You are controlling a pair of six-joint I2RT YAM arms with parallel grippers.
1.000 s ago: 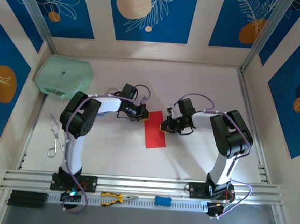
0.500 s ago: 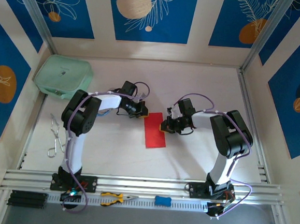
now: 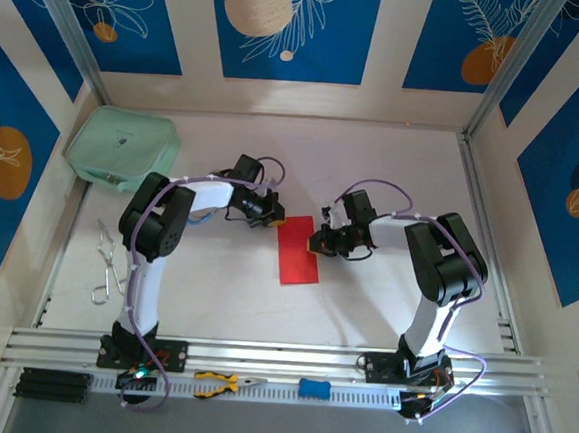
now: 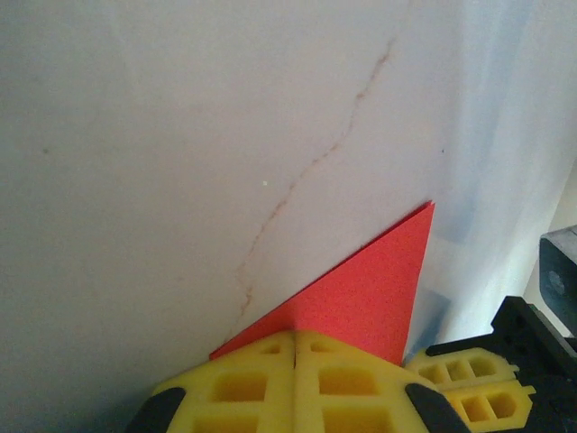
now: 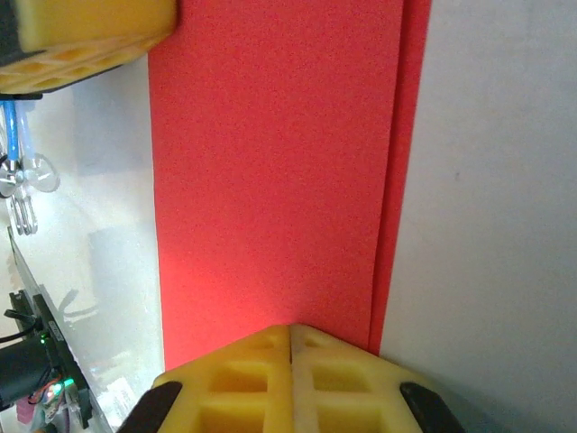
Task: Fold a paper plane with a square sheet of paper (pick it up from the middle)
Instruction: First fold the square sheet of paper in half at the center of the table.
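You had the square sheet of paper (image 3: 299, 254) lying flat in the middle of the surface (image 3: 403, 175), already doubled into a narrow red rectangle. Its long axis ran near to far, leaning slightly to the left at the far end. In the right wrist view the paper (image 5: 270, 180) showed a thin strip of the lower layer along one long edge, so I judged the two halves weren't quite flush.

The paper sat between your two arms. The left gripper (image 3: 274, 218) was at the far left corner, and the right gripper (image 3: 314, 245) was on the right long edge, also toward the far end. Most of the rectangle therefore stretched nearward from both of them, and neither arm was clearly closer.

In the left wrist view the left gripper (image 4: 296, 347) had its fingers together, with the paper's (image 4: 361, 298) pointed corner running out from under the tips. The right gripper (image 5: 290, 356) was likewise closed, its tips over the paper's edge. You couldn't tell from these views whether either gripper was pinching a layer or only pressing down.

For a nose fold, the far corners are the ones that matter, and only the left gripper was already there.
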